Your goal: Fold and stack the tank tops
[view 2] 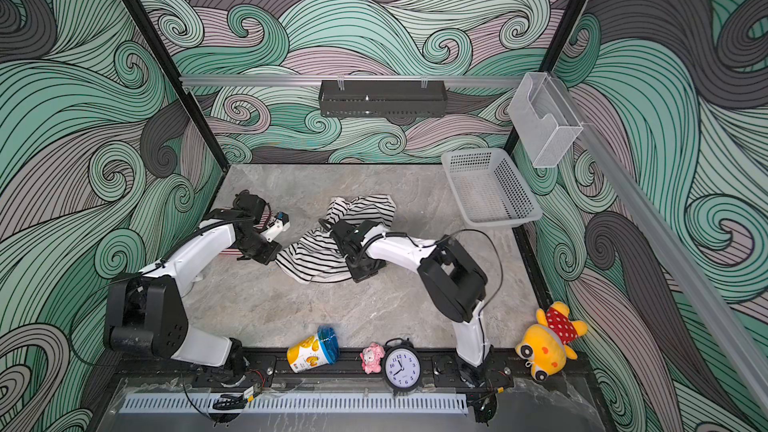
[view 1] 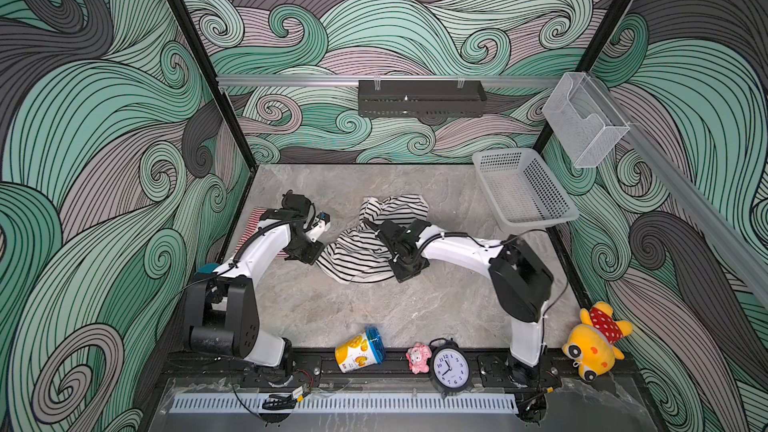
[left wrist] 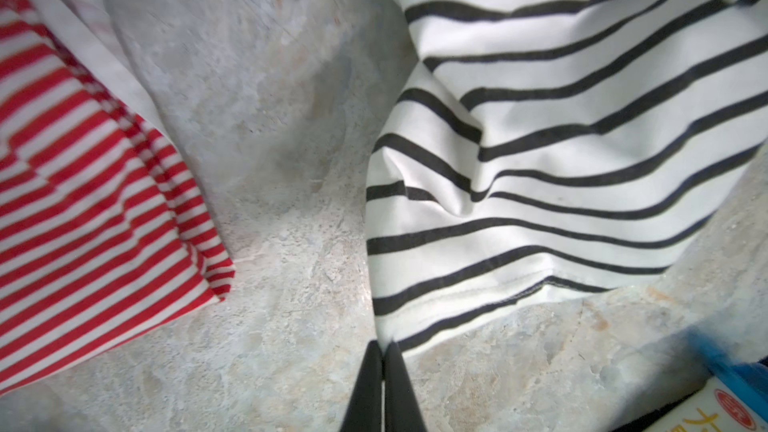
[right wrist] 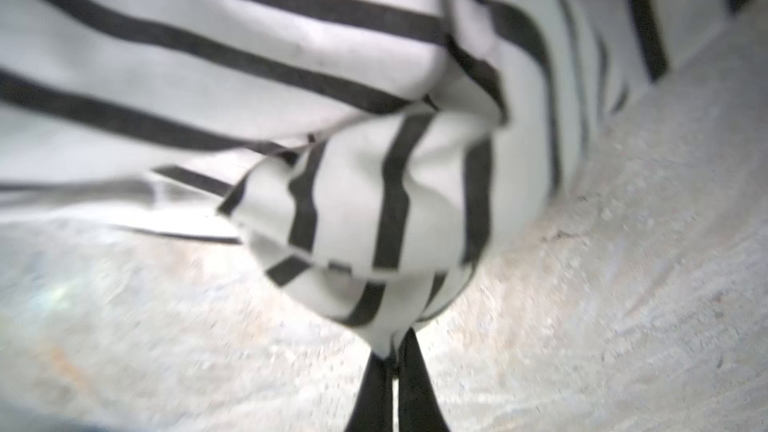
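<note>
Crumpled in the middle of the table [view 1: 332, 313], in both top views: the black-and-white tank top [view 1: 357, 253] [view 2: 309, 257]. Lies unfolded, with one bunched part toward the back wall and a wider part spread toward the front. At the table's left edge, mostly hidden under the left arm in a top view: the red-and-white tank top [view 1: 254, 220]. From the left wrist, shows as a flat piece with a cream edge, this red-and-white tank top [left wrist: 83, 201]. Sits apart from the black-and-white tank top [left wrist: 561, 139], with bare table between them.

Pose of the left arm: rises from its base at the front left with the elbow high. Reaches back and inward, the wrist bent down near the gap between the two tops. At its end, the left gripper [left wrist: 383, 351]: pressed together, pinching the corner of the black-and-white hem. Draws the cloth taut toward the tips.

Pose of the right arm: climbs from its base at the front right, then stretches left and low toward the middle. Drops the wrist over the crumpled heap. At its end, the right gripper [right wrist: 392, 357]: clamped tight on a bunched fold of the same top [right wrist: 353, 209], in a blurred view.

Farther out, at the back right and well apart from the tops: a grey basket [view 1: 540, 184]. Along the front edge: a yellow can [view 1: 359, 349] on its side, a pink figurine [view 1: 417, 358], a black alarm clock [view 1: 451, 367] and a yellow plush toy [view 1: 594, 342].
</note>
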